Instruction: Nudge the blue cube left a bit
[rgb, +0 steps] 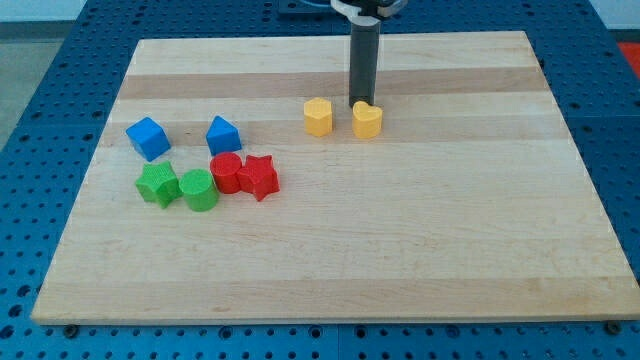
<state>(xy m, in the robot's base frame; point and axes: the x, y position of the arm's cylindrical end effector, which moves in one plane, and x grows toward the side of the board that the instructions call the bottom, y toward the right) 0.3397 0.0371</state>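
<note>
The blue cube (148, 138) sits at the view's left on the wooden board (400, 250). A second blue block (223, 134), wedge-like in shape, lies to its right. My tip (359, 104) is far to the right of both, at the view's top centre, touching or just behind the top edge of a yellow heart-shaped block (367, 119). A yellow hexagonal block (318, 116) lies just left of the heart.
Below the blue blocks lie a green star (157, 184), a green cylinder (199, 190), a red cylinder (227, 172) and a red star (259, 177), close together. The board rests on a blue perforated table (60, 80).
</note>
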